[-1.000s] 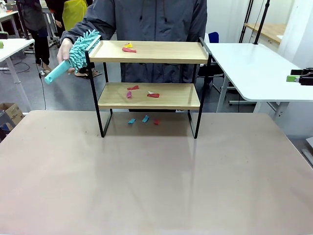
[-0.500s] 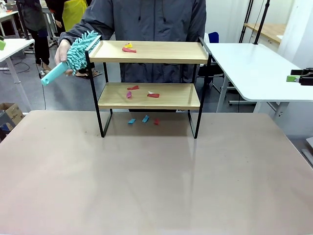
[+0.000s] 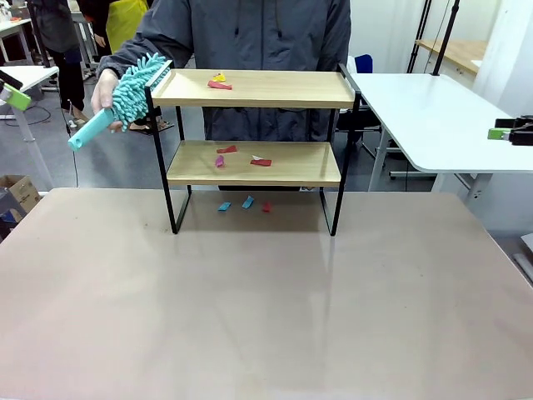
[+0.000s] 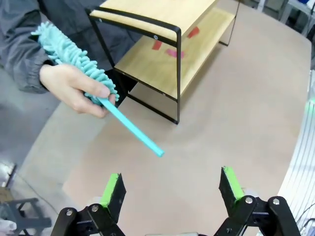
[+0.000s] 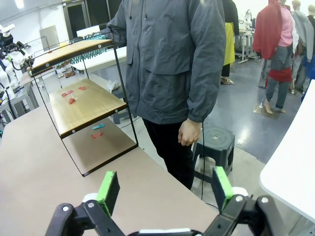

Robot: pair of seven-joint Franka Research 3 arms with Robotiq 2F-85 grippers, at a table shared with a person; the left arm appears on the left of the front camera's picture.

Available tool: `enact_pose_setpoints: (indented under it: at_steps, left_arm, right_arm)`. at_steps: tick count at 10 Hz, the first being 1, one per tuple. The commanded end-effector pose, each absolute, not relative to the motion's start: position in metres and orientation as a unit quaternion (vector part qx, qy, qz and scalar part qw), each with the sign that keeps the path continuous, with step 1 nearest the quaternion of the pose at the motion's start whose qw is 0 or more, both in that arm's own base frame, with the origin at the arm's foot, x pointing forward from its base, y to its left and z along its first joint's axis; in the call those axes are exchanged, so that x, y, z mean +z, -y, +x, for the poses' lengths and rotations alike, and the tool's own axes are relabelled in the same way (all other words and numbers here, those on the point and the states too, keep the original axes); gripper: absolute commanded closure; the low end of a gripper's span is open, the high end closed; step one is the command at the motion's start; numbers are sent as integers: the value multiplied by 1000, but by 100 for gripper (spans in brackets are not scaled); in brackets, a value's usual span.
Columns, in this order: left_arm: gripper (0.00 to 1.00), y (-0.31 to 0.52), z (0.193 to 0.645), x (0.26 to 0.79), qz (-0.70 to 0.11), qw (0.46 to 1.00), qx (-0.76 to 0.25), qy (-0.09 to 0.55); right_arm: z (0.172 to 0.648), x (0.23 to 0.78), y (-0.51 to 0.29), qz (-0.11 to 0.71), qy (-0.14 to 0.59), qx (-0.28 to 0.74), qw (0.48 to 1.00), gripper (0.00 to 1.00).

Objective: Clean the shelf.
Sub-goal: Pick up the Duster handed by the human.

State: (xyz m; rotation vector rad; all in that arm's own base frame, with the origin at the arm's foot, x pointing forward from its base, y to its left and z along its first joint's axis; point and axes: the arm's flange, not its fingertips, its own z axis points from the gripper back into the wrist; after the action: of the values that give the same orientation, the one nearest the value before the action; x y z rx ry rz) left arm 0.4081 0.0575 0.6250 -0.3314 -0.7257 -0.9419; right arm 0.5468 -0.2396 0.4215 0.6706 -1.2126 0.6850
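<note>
Nearest you, your left gripper (image 4: 171, 174) has its fingers spread wide, facing the thin handle (image 4: 133, 129) of a teal duster (image 4: 74, 54). A person's hand (image 4: 74, 91) offers it. Your right gripper (image 5: 164, 172) is spread too, holding nothing. Closing high on the handle could pinch that hand; closing at its tip could slip. The shelf (image 3: 283, 88) stands midway along the tabletop's (image 3: 266, 317) far edge. Coloured scraps (image 3: 261, 162) lie on both boards and underneath; a hard sweep might tip it.
</note>
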Motion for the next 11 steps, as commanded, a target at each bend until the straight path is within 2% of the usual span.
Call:
enact_pose_setpoints:
  at_steps: [1, 3, 5, 7, 11]
  left_arm:
    - [0, -66, 405, 630, -161, 817, -436, 341]
    - [0, -63, 407, 625, -159, 815, -438, 344]
    - [0, -30, 407, 618, -111, 852, -337, 384]
    - [0, 4, 411, 608, -54, 870, -286, 398]
    - [0, 39, 422, 581, -11, 891, -266, 367]
  right_arm:
    - [548, 423, 238, 300, 547, 311, 717, 0]
    - [548, 423, 238, 300, 547, 311, 717, 0]
    - [548, 423, 238, 300, 547, 311, 717, 0]
    - [548, 423, 238, 300, 547, 311, 717, 0]
    - [548, 423, 238, 300, 547, 311, 717, 0]
